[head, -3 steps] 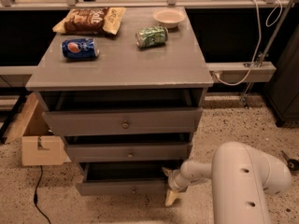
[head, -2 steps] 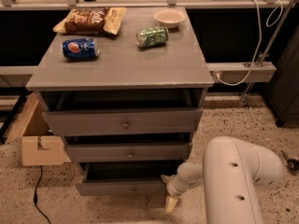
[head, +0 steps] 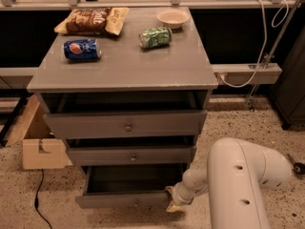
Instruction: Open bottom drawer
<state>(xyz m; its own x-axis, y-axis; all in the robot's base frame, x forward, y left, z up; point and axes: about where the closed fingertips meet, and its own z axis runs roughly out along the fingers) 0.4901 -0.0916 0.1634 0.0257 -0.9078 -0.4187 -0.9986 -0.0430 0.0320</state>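
Observation:
The bottom drawer (head: 127, 199) is the lowest and narrowest of three grey drawers in the cabinet. It stands pulled out, and its dark grey inside shows. Its small round knob (head: 136, 203) sits at the centre of the front. My gripper (head: 172, 201) is at the right end of that drawer front, at the end of my white arm (head: 238, 185) that reaches in from the lower right. The mid-sized drawer (head: 131, 155) and the tallest drawer (head: 125, 124) above it are each slightly out.
On the cabinet top (head: 186, 66) lie a chip bag (head: 91, 20), a blue soda can (head: 82, 49), a green can (head: 155, 36) and a small bowl (head: 172, 17). A cardboard box (head: 38, 137) stands on the floor to the left. A cable (head: 40, 199) runs across the floor.
The bottom drawer has come further out, showing more of its inside. My gripper and arm have shifted toward the camera with the drawer front.

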